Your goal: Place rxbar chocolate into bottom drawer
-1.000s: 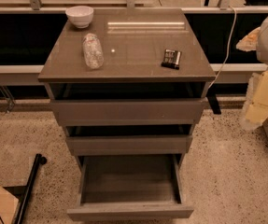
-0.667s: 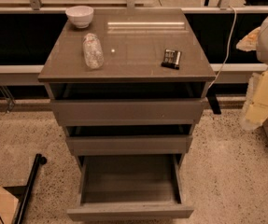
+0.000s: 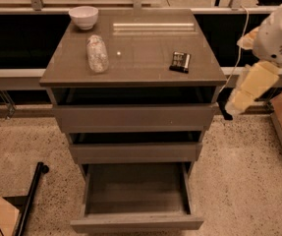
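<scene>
The cream and white end effector [image 3: 239, 100] hangs in the air at the right of the grey-brown three-drawer bench [image 3: 145, 48], just beside its right edge and above the level of the top. It touches nothing and holds nothing. It is open.

The small flat black rxbar chocolate wrapper [image 3: 180, 62] lies on the bench top, right of centre and towards the near edge, well apart from the end effector. The deep grey-brown bottom drawer [image 3: 136, 223] stands pulled out towards the near side, its inside bare. A clear crinkled plastic bottle [image 3: 97, 54] lies on its side on the left part of the top, and a white round bowl [image 3: 83, 16] sits at the far left corner.

Against a second ago, the end effector has shifted left, closer to the bench; the wrapper, bottle, bowl and drawer lie as before.
</scene>
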`<state>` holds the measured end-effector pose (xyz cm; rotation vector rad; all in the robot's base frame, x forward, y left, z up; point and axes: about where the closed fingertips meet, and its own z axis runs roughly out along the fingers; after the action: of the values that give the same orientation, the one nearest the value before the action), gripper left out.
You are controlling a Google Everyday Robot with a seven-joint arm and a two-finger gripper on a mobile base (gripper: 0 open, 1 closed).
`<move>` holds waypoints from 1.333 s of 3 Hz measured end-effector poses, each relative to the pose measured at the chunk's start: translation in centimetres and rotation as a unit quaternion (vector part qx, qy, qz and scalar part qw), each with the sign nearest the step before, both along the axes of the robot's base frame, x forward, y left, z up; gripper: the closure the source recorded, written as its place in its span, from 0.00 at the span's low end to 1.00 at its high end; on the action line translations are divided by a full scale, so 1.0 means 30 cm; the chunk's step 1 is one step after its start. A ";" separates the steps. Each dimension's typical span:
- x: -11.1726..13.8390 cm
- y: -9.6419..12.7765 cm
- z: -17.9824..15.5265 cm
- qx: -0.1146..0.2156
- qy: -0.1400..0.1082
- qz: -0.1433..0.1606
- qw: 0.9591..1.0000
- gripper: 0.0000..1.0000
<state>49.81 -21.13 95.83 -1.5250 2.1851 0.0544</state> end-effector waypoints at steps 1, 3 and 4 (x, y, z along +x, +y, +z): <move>0.238 0.019 -0.026 0.065 -0.029 -0.011 0.997 0.00; 0.266 0.026 -0.073 0.094 -0.023 -0.035 0.995 0.00; 0.385 0.071 -0.124 0.148 -0.040 -0.044 0.987 0.00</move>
<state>61.36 -19.01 92.10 -1.2440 2.0712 0.2716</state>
